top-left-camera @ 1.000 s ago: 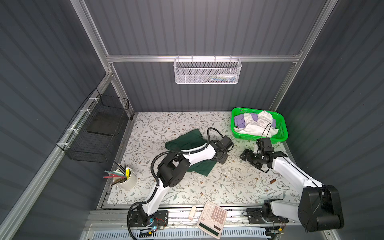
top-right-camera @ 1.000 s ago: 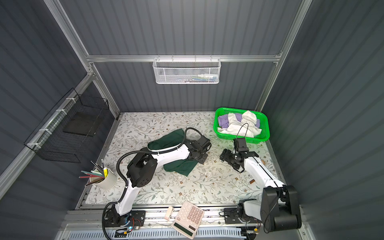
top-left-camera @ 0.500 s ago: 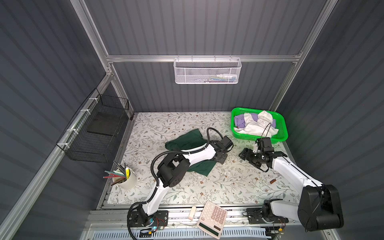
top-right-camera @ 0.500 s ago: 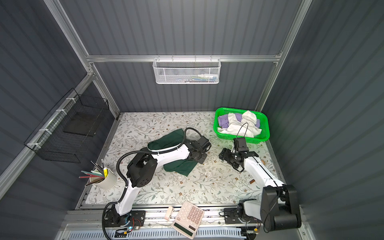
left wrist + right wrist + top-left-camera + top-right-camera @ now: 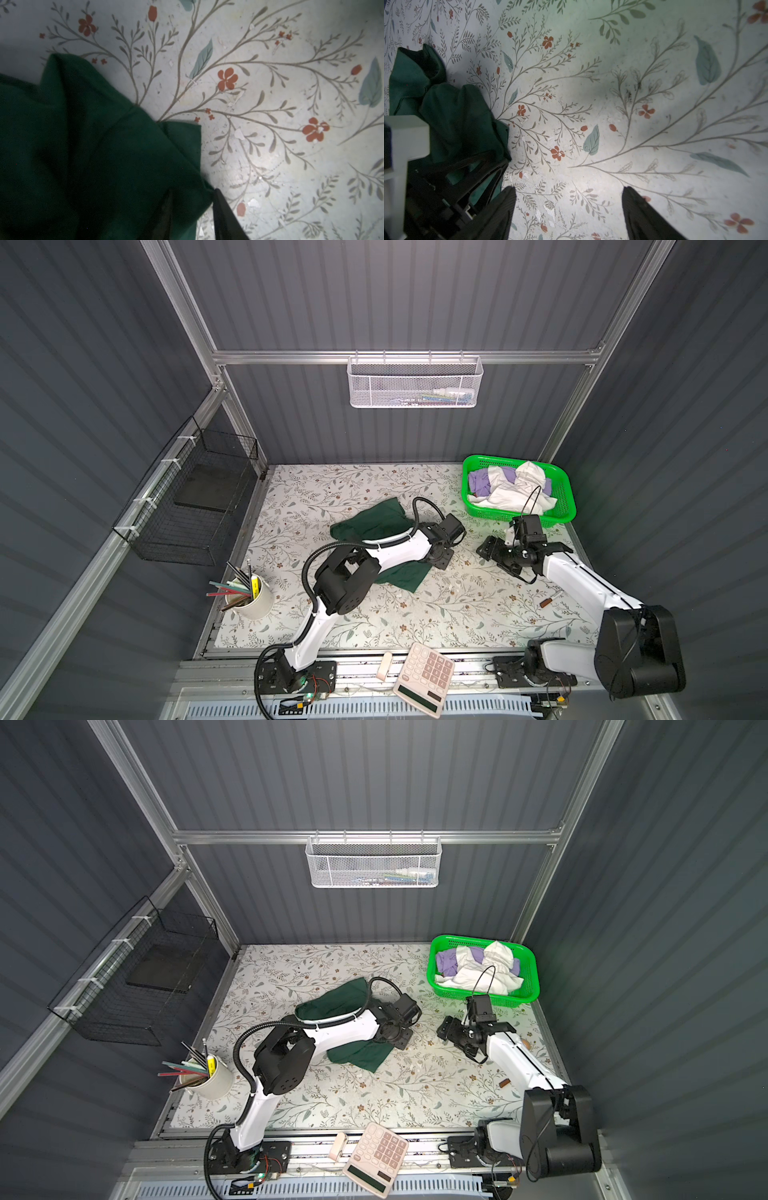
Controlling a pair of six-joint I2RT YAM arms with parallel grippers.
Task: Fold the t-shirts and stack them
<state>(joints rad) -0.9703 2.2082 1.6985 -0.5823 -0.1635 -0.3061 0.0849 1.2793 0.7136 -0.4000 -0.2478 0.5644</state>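
A dark green t-shirt lies crumpled mid-table, partly under my left arm. My left gripper sits low at the shirt's right edge. Its jaws stand a little apart with a fold of the green cloth between them, and the outer finger is at the cloth's edge. My right gripper is open over bare table just to the right, with nothing between its fingers. It sees the shirt beside it. White and lavender t-shirts are heaped in a green basket.
A white cup of pencils stands at the front left. A calculator lies on the front rail. A small brown object is beside my right arm. A black wire basket hangs on the left wall, a white mesh one at the back.
My right gripper has edged slightly to the left, toward the shirt. The left arm and the green shirt look unmoved.
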